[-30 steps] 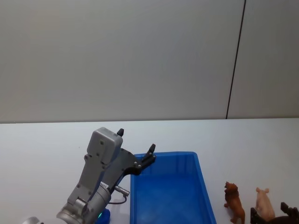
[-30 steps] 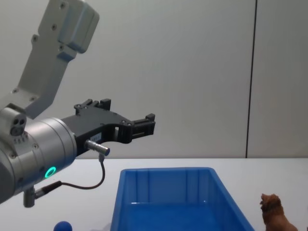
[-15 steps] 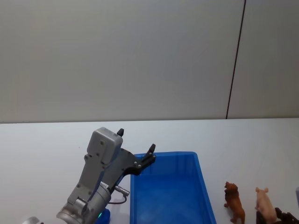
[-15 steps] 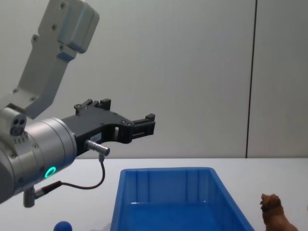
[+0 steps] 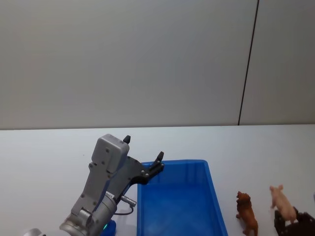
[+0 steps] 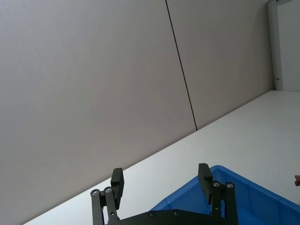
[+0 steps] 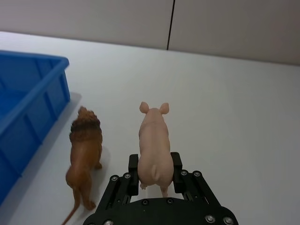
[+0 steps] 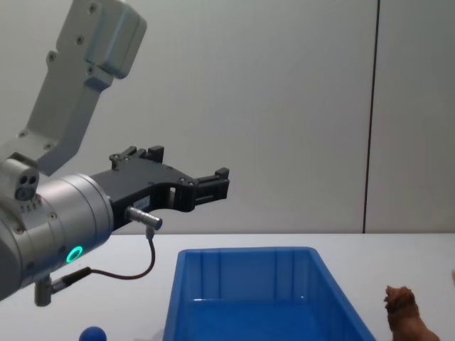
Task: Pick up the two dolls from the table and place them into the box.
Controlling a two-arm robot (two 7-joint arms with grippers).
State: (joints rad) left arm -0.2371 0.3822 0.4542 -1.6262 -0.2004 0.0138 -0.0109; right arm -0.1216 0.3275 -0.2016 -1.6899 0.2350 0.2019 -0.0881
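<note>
While the left pincer point(image 6: 160, 180) hangs open by the box point(image 8: 245, 273), the right pincer point(image 7: 154, 161) has the pink pig point(image 7: 153, 136) clamped by its rump.
The right pincer's two fingers point(image 7: 133, 163) press against either flank of the pig's hindquarters, its snout pointing away from the wrist; whether its feet touch the white desk point(image 7: 234, 93) I cannot tell. Just beside the pig, on the side nearer the box, the brown lion point(image 7: 84, 145) stands on the desk facing the same way, thin tail trailing, apart from both pig and box wall. The left pincer is raised above the desk near the box's far left corner, fingers spread wide and holding nothing.
</note>
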